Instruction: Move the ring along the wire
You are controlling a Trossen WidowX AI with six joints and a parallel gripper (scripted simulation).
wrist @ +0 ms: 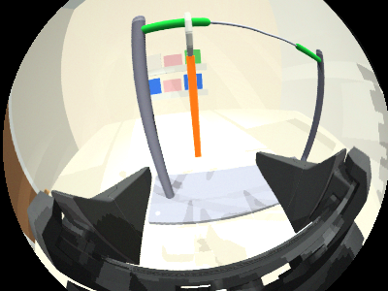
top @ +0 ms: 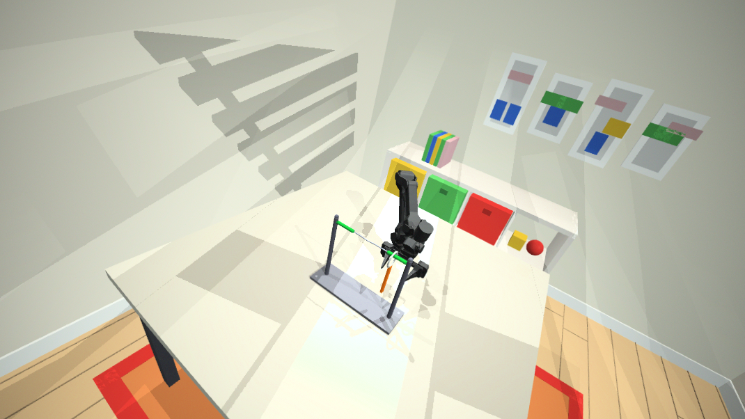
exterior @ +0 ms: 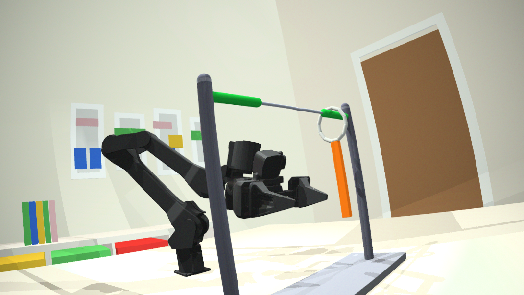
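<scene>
A white ring [exterior: 319, 126] [wrist: 189, 32] [top: 384, 280] with an orange handle [exterior: 340, 179] [wrist: 194, 107] hangs on the green wire part [exterior: 339, 115] [top: 400, 257] beside the far post [exterior: 357, 176] [wrist: 151, 120]. The handle hangs straight down, free. The thin grey wire [exterior: 285, 107] [top: 367, 240] runs to the other green part [exterior: 236, 99] [top: 344, 225] [wrist: 309, 50] at the near post [exterior: 214, 183] [top: 328, 244]. My gripper [exterior: 318, 198] [wrist: 206, 165] [top: 402, 259] is open wide and empty. It sits level with the handle's lower end, a short gap back from it, touching nothing.
The posts stand on a grey base plate [exterior: 340, 271] [top: 354, 294] [wrist: 213, 194] on the white table [top: 208, 291]. Behind the arm is a low shelf with yellow, green [top: 443, 199] and red bins, books [top: 440, 148], a yellow cube and a red ball [top: 534, 246]. A brown door [exterior: 417, 121] is at the right.
</scene>
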